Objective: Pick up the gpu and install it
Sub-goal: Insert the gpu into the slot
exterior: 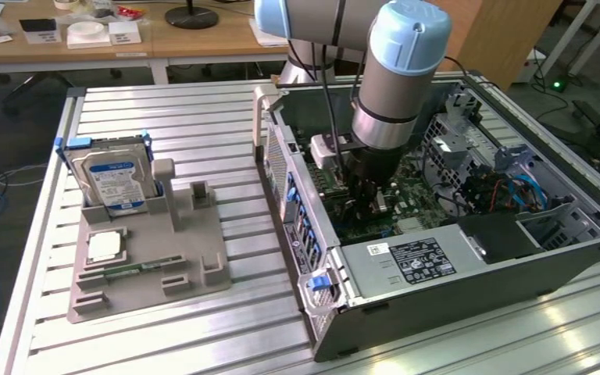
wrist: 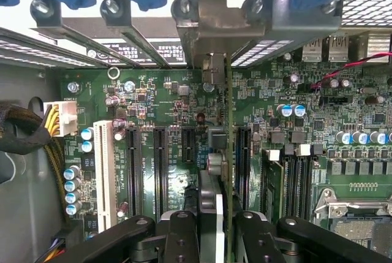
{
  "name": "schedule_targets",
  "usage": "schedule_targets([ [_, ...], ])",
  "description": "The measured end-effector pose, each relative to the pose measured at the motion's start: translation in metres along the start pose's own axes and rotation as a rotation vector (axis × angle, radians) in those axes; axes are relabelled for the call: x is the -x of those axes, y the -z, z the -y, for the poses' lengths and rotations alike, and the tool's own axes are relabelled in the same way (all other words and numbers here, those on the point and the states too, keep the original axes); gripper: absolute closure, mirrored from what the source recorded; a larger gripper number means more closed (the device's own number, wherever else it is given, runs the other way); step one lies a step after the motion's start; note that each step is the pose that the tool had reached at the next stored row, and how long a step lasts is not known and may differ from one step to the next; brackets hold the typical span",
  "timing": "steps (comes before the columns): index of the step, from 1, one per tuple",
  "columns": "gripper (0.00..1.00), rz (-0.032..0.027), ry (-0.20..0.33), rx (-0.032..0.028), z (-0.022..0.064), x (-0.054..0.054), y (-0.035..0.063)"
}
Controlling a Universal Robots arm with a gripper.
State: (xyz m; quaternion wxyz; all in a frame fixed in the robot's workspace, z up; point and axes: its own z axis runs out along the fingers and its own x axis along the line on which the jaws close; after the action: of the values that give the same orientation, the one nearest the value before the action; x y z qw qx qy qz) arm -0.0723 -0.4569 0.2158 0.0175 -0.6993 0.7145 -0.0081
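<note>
End effector (wrist: 211,226) clamped on the gpu (wrist: 228,152), held edge-on between the fingers (wrist: 184,232). In the wrist view the card stands upright over the motherboard (wrist: 171,110), its thin edge running between the black slots (wrist: 160,171) toward the metal bracket (wrist: 214,18) at the case's rear wall.

Exterior view: arm (exterior: 394,86) reaches down into the open case (exterior: 436,258), which lies on the desk (exterior: 175,336) toward its right edge in this view. Fixture (exterior: 144,258) with hard drive (exterior: 118,180) sits well apart, near the left edge.

Step in hand, by my reading: insertion; pick-up done. Whether the card is seated, cannot tell. Next move is to open the fingers and let go of the card.
</note>
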Motion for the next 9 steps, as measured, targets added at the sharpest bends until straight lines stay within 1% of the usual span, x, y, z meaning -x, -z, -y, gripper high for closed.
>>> schedule_targets([
  [1, 0.72, 0.0000, 0.000, 0.0000, 0.0000, 0.0000, 0.0000],
  [2, 0.72, 0.0010, 0.000, 0.0015, -0.0002, 0.0001, -0.0001],
  [3, 0.71, 0.0027, -0.001, -0.0003, -0.0004, 0.0003, -0.0009],
  [4, 0.71, 0.0014, -0.001, -0.0007, -0.0002, 0.0002, -0.0006],
  [5, 0.65, 0.0001, 0.000, -0.0001, -0.0001, 0.0001, 0.0000],
  [9, 0.65, -0.0002, 0.000, 0.0001, 0.0000, 0.0000, 0.0019],
])
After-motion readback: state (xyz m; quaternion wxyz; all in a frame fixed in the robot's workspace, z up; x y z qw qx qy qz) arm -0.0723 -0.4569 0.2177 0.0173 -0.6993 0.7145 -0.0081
